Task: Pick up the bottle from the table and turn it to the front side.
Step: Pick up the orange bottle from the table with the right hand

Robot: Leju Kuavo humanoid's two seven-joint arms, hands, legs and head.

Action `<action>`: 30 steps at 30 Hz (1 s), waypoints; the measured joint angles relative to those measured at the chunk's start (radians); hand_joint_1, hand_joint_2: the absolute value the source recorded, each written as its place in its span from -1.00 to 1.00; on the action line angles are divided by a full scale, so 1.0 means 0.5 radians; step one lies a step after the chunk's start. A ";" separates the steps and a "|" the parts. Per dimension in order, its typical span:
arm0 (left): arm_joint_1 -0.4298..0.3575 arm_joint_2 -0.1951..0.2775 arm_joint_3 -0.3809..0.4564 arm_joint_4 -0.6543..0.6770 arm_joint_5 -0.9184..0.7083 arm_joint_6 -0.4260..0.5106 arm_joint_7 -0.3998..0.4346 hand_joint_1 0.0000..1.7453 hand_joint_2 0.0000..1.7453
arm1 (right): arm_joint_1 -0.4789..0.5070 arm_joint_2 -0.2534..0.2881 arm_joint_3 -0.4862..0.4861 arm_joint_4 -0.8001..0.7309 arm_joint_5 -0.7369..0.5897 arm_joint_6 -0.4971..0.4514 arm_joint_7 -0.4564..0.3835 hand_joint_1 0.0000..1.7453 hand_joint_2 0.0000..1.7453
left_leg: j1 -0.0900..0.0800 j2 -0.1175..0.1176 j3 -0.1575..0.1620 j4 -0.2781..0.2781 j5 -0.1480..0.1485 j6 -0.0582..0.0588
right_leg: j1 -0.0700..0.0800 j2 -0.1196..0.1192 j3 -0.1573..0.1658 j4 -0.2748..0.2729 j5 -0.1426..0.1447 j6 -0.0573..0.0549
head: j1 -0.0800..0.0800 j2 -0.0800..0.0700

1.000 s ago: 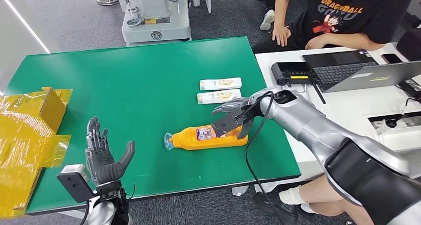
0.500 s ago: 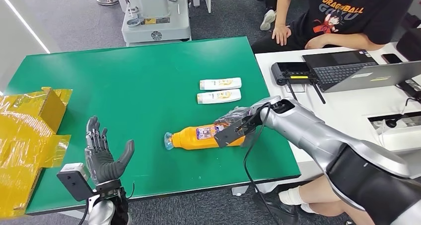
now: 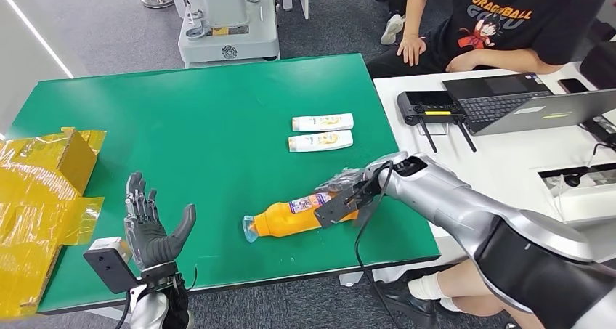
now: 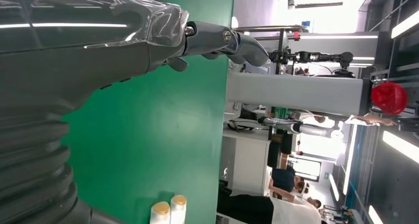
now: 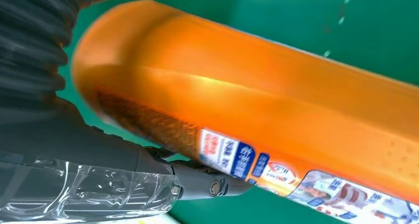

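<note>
The right hand [image 3: 340,195] grips the orange bottle [image 3: 294,216] at its base end, fingers wrapped over the top and the thumb underneath, as the right wrist view confirms with the bottle [image 5: 257,105] pressed into the palm. The bottle sits near the front edge of the green table [image 3: 203,126], toward its right side. It tilts, base end raised in the hand and cap end low toward the table's left; whether the cap touches the surface cannot be told.

To do the step well, the robot should probably lift the cap end fully clear before rolling the wrist, because a dragging cap could twist the bottle in the grasp. The hold is far from the middle, so the long body may sag or slip; a firm, steady grip and a slow turn about the bottle's long axis would suit, until the label faces up.

The right arm reaches in from the table's right edge, forearm low and wrist bent down over the bottle. The left hand [image 3: 149,227] is held up by the front left edge, empty, fingers spread and palm turned inward.
</note>
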State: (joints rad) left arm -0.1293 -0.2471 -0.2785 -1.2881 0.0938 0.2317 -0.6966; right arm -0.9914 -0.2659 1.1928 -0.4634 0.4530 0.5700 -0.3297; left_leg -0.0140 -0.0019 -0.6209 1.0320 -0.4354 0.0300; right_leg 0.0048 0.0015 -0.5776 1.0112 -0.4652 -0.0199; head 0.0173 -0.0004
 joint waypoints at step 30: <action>-0.004 0.013 0.000 0.007 0.004 0.018 -0.002 -1.00 1.00 | 0.118 0.109 0.042 0.032 -0.030 -0.537 0.010 1.00 1.00 | 0.001 0.002 0.001 0.000 0.002 -0.002 | 0.001 0.002 0.001 0.000 0.001 0.001 | 0.000 0.000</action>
State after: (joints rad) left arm -0.1314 -0.2408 -0.2785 -1.2846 0.0959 0.2407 -0.6977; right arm -0.9325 -0.2112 1.2140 -0.4474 0.4379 0.3017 -0.3247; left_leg -0.0137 -0.0010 -0.6203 1.0318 -0.4345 0.0291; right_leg 0.0050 0.0026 -0.5773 1.0113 -0.4645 -0.0194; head 0.0172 -0.0004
